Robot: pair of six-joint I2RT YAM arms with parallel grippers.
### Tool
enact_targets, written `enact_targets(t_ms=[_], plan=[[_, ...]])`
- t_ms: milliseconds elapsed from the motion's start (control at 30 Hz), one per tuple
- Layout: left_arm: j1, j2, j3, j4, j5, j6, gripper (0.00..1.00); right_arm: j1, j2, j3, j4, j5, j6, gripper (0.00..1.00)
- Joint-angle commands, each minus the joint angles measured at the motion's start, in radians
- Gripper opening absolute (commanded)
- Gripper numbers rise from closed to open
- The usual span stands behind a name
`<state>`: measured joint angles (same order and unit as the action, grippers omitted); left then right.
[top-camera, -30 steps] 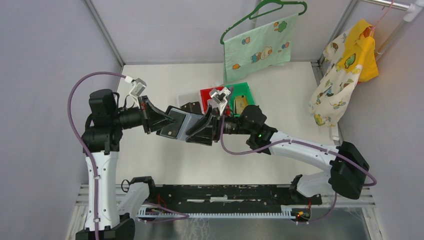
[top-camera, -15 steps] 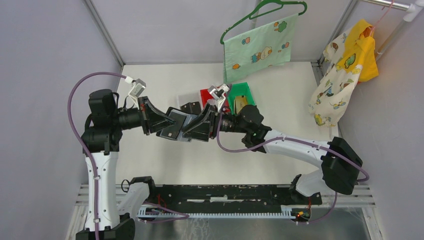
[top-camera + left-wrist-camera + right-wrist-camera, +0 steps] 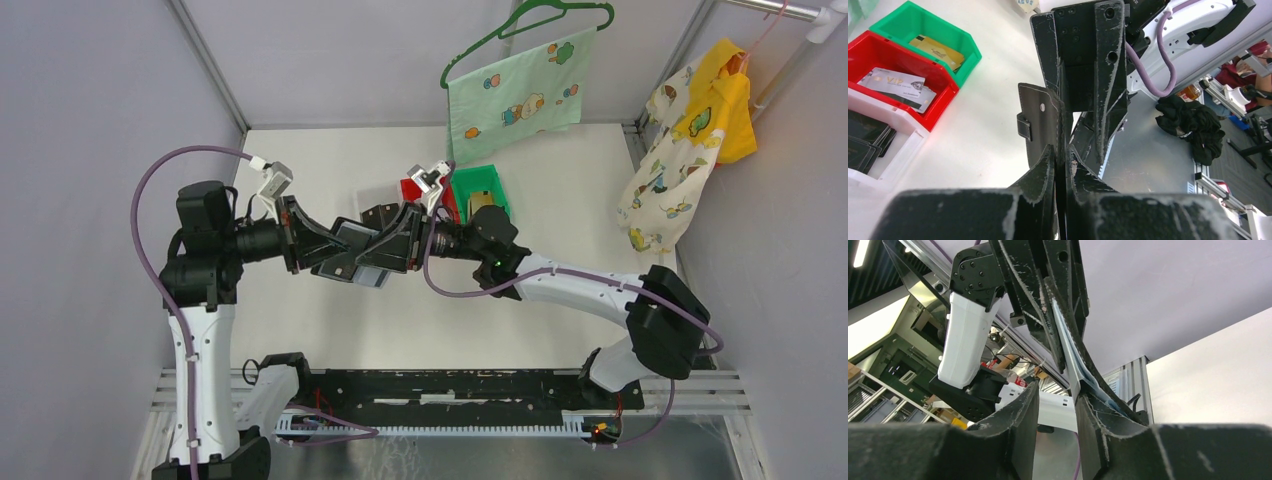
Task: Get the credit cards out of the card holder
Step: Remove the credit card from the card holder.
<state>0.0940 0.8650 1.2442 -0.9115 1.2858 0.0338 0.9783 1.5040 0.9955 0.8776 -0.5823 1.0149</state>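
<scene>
The black card holder [image 3: 350, 265] hangs in the air over the table, and my left gripper [image 3: 333, 250] is shut on its left edge. In the left wrist view its snap flap [image 3: 1042, 117] stands just past my left gripper [image 3: 1061, 152]. My right gripper [image 3: 385, 255] reaches in from the right, open, straddling the holder's other end. In the right wrist view the holder [image 3: 1083, 355] with its pale blue lining rests against the right finger [image 3: 1098, 425]; my right gripper [image 3: 1057, 390] shows a gap. I cannot tell a credit card's edge from the lining. Other credit cards [image 3: 893, 85] lie in the bins.
Three bins stand behind the arms: a red bin [image 3: 410, 188] with whitish cards, a green bin [image 3: 492, 182] with gold cards [image 3: 938, 47], and a clear bin [image 3: 903, 150] with dark cards. Clothes hang at the back [image 3: 515, 95] and right [image 3: 690, 140].
My right gripper has moved left, over the holder's free end, and its jaws have narrowed. The left gripper and the holder have stayed in place.
</scene>
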Motion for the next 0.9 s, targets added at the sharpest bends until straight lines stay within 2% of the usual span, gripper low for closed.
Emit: enact_targets(t_ms=[0,67,233,333,467,633,700,867], plan=[[-0.001,-0.012,0.038,-0.037,-0.011,0.089,0.02,0.013,0.007,0.065,0.113,0.012,0.034,0.31],[-0.001,-0.008,0.044,-0.045,0.003,0.090,0.02,0.014,0.006,0.050,0.132,0.012,0.044,0.22],[-0.001,0.012,0.073,-0.059,0.067,0.059,0.02,0.013,-0.003,-0.012,0.218,0.019,0.080,0.08],[-0.001,0.033,0.091,-0.061,0.119,0.011,0.08,0.011,-0.004,-0.049,0.299,0.028,0.111,0.01],[-0.001,0.047,0.100,-0.067,0.187,-0.018,0.21,0.012,-0.003,-0.064,0.337,0.043,0.125,0.00],[-0.001,0.032,0.094,-0.072,0.216,-0.009,0.26,0.011,-0.013,-0.082,0.345,0.068,0.127,0.00],[-0.002,0.025,0.088,-0.072,0.221,0.000,0.26,0.011,-0.013,-0.088,0.345,0.080,0.129,0.00],[-0.001,0.029,0.096,-0.078,0.261,-0.007,0.17,0.011,-0.018,-0.107,0.345,0.085,0.125,0.00]])
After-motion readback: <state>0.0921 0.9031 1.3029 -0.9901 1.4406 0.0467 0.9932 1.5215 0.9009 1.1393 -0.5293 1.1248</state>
